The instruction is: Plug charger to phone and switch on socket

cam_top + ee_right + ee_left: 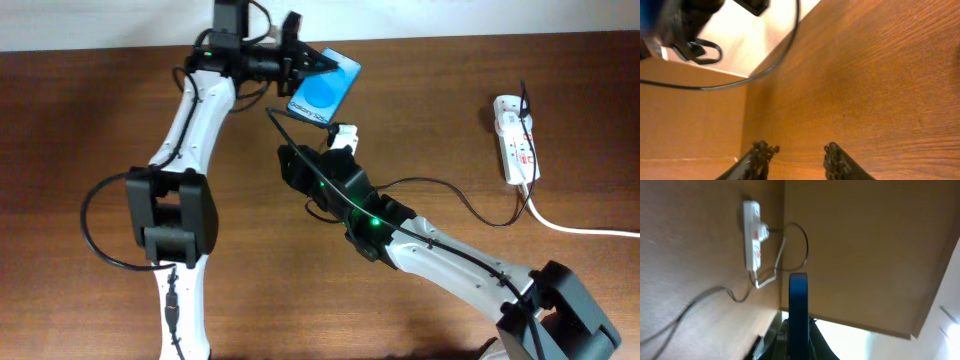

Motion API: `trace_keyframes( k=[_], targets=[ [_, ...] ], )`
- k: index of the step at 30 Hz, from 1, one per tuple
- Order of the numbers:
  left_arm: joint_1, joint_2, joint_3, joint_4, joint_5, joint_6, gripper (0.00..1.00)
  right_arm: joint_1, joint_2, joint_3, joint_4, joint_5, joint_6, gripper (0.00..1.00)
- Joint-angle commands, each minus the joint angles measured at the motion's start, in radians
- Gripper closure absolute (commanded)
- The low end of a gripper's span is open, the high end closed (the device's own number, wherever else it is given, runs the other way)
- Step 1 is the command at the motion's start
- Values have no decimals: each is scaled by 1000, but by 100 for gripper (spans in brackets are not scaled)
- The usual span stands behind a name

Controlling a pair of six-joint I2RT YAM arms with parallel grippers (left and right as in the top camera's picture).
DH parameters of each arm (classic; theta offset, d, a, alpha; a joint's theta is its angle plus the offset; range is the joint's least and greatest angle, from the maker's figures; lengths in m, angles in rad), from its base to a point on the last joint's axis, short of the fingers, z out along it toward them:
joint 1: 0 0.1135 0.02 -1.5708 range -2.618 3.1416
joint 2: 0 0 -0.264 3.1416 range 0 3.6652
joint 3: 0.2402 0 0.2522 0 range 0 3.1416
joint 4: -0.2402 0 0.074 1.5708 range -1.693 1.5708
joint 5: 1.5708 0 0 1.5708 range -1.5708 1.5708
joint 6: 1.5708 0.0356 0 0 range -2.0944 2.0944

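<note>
The phone (pixel 325 90), its screen bright blue, is held above the table's far edge with my left gripper (pixel 320 63) shut on its top end. The left wrist view shows the phone (pixel 798 305) edge-on between the left gripper (pixel 798 332) jaws. The charger (pixel 452 192), a thin black cable, runs from the socket (pixel 514 138) at the right, along the table and under my right gripper. I cannot tell whether its tip is seated. My right gripper (pixel 344 136) hovers just below the phone. The right wrist view shows the right gripper (pixel 797 154) open and empty, with my own arm's cable arcing across the view.
A thick white cord (pixel 585 229) leaves the socket toward the right edge. The socket (pixel 752 235) and charger loop (pixel 805 245) lie far off on the brown wooden table (pixel 90 120). A pale wall borders the table's far edge.
</note>
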State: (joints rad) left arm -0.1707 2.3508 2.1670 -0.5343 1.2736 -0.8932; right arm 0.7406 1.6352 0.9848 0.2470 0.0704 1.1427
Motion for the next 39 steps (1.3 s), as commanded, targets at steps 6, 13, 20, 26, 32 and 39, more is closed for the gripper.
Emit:
trace_keyframes(
  k=[6,13,20,26,32,39],
  targets=[
    [23,-10,13,3,-9,35,100,-5,-15,2,-4,-23,-70,46],
    [87,-10,13,28,101,36,100,-182,-143,2,-218,-190,-241,36],
    [67,-11,13,66,301,35,100,-403,-185,2,-158,-526,-277,34],
    [8,-12,13,-37,301,35,100,-408,-167,2,-58,-541,-237,35],
    [-45,-12,13,-42,301,35,100,-407,-156,2,-48,-531,-171,47],
    [-52,-12,13,-43,276,74,100,-401,-156,2,-41,-537,15,60]
  ],
)
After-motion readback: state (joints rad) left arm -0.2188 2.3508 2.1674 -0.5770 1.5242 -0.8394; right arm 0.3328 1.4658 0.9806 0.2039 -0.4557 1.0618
